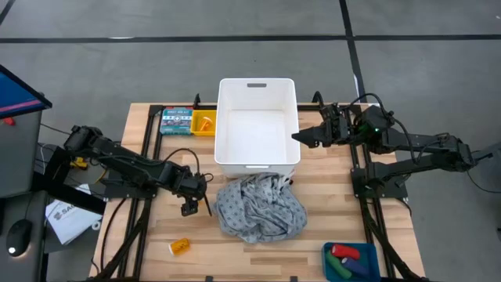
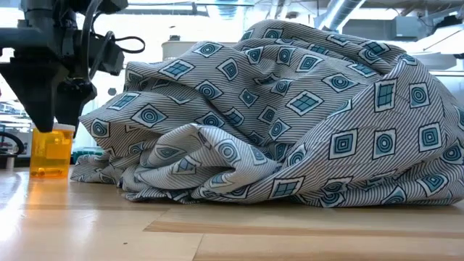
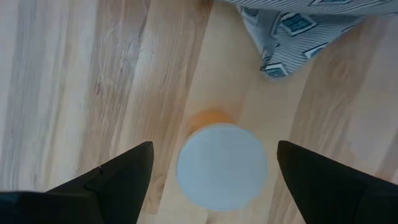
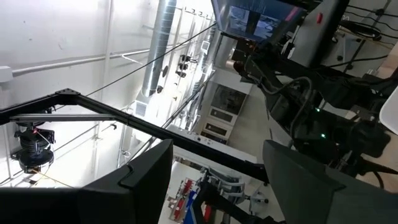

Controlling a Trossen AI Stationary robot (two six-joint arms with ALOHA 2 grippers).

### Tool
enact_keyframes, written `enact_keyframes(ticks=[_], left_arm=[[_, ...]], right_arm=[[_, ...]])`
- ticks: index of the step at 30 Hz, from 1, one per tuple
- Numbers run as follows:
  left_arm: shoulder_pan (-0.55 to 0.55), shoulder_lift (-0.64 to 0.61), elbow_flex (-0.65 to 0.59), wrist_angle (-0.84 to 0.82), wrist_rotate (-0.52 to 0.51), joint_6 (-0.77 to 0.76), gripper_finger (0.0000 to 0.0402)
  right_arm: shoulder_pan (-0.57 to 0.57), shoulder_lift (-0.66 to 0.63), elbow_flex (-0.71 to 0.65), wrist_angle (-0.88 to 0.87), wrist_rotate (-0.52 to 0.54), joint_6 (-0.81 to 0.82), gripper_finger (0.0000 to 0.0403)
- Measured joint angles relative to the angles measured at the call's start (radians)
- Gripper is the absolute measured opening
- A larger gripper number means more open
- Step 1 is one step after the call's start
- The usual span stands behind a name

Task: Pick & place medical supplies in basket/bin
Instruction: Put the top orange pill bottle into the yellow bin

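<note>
Your white bin (image 1: 257, 92) looks empty (nothing placed yet). Left gripper (image 3: 211, 180) wide open, holding nothing, straddling an upright orange pill bottle (image 3: 222, 163) directly below. Cloth (image 1: 258, 205) just beyond.

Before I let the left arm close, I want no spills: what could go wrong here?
The left gripper hangs open above an upright orange pill bottle; coming down off-centre, a jaw could tip it. The grey cloth lies just beside it, so a jaw might snag a fold and drag it.
</note>
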Motion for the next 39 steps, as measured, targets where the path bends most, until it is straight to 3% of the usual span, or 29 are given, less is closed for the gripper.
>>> enact_keyframes(ticks=[17,39], left_arm=[[0.006,0.027,-0.001,0.003,0.005,-0.057,0.0254],[0.094,0.026,-0.001,0.002,0.005,-0.094,0.0217]], right_arm=[[0.0,0.0,0.0,0.0,-0.007,0.0,0.0245],[0.0,0.0,0.0,0.0,-0.007,0.0,0.0245]])
